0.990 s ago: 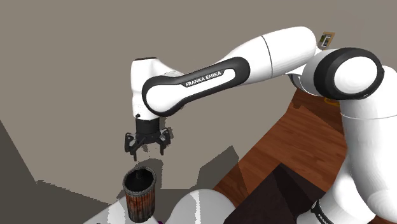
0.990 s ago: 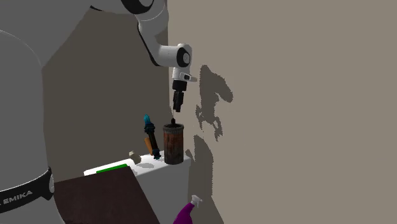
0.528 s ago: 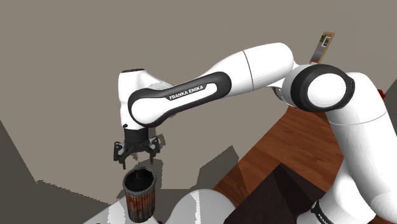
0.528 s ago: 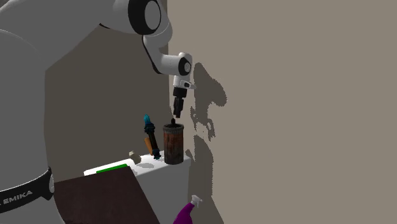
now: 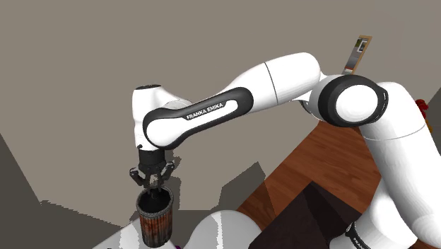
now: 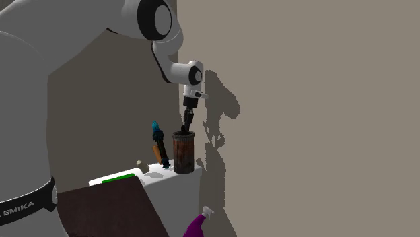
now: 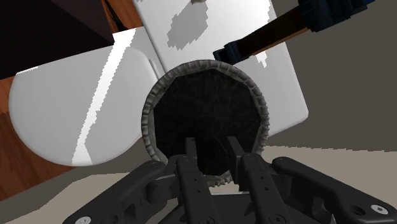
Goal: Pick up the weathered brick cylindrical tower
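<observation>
Rust-brown and weathered, the brick tower (image 5: 156, 221) stands upright at the corner of a white tabletop (image 6: 163, 184), its dark hollow mouth facing up. Right over that mouth hangs the black gripper (image 5: 153, 187), fingertips about level with the rim, jaws slightly parted and clasping nothing. A blue-tipped tool (image 6: 159, 145) stands tilted just beside the tower.

"FRANKA EMIKA" runs in white letters along the curved black panel (image 5: 207, 109) on the forearm of the white robot arm (image 5: 283, 71) in the shoulder view. In the second exterior view, "EMIKA" stands in white on the black band (image 6: 27, 205) around the pale arm segment at the lower left.
</observation>
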### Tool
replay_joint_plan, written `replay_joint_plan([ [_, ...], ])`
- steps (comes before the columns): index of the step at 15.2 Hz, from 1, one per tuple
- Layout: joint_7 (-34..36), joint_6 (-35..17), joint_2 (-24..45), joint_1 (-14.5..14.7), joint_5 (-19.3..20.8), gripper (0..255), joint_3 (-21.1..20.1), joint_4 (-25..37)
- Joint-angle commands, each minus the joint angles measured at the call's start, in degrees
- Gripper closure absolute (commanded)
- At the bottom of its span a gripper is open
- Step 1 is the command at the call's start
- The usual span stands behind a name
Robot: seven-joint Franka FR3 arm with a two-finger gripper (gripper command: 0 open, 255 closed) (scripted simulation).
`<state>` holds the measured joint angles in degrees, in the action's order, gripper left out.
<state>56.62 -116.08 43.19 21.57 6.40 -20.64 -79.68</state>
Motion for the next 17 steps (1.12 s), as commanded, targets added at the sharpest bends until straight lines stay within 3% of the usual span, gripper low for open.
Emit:
replay_joint_plan([
  [1, 0.01, -0.02, 0.03, 0.01, 0.00, 255, 0.00, 0.00],
  [7, 0.00, -0.04, -0.01, -0.01, -0.01, 255, 0.00, -0.05],
  [17, 0.12, 5.58, -3.31, -0.28, -0.85, 255, -0.71, 2.37],
])
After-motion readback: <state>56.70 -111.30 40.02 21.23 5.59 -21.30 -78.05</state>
